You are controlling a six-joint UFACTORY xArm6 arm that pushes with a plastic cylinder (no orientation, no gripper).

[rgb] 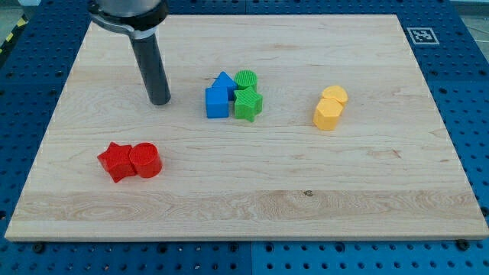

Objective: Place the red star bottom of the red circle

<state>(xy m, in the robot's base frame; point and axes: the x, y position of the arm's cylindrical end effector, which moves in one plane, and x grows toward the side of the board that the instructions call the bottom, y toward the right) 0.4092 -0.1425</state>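
Note:
The red star (114,161) lies at the view's lower left, touching the left side of the red circle (145,160). My tip (160,100) rests on the board above and a little right of the red circle, well apart from both red blocks. The rod rises from it to the view's top left.
A cluster sits right of my tip: a blue cube (217,102), a blue triangle-like block (224,81), a green circle (246,79) and a green star (247,104). Two yellow blocks (329,108) touch each other at the right. The wooden board (244,221) lies on a blue pegboard.

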